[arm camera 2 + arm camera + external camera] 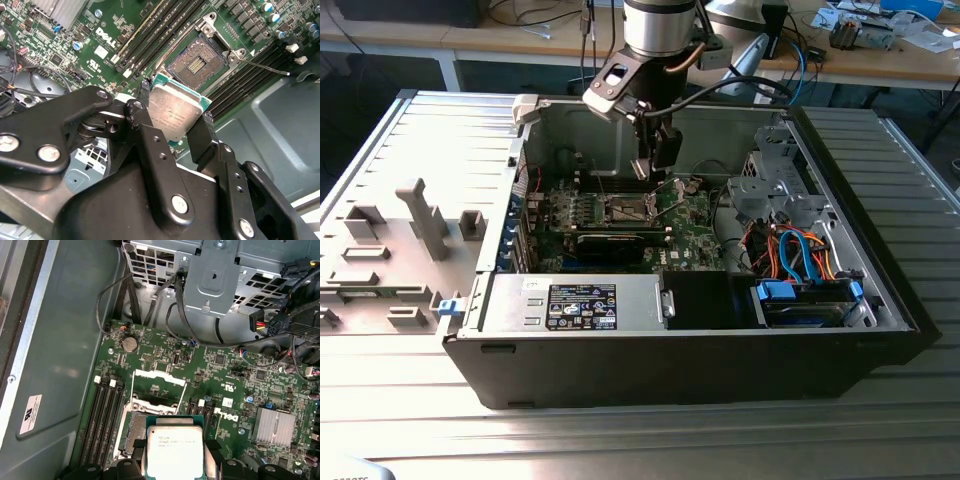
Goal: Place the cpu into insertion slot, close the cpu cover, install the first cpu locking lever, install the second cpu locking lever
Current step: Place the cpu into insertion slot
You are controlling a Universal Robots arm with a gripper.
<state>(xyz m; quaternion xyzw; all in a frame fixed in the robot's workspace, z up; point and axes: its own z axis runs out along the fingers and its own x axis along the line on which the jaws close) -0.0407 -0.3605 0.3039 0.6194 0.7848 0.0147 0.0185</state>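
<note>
While the gripper [173,119] clamps the cpu [175,452] just above the slot [195,62], nothing is seated: the cover [159,386] stands open and a lever [265,66] lies unlatched, leaving all four steps undone.

Exterior view: even room light from above, pale sheen on ribbed table [620,440]; case [670,365] interior dimmer, front wall near black. First wrist view: glare whitens cpu [175,452] top in my grip. Second wrist view: my gripper [176,107] dark, dull highlights on links.
</note>
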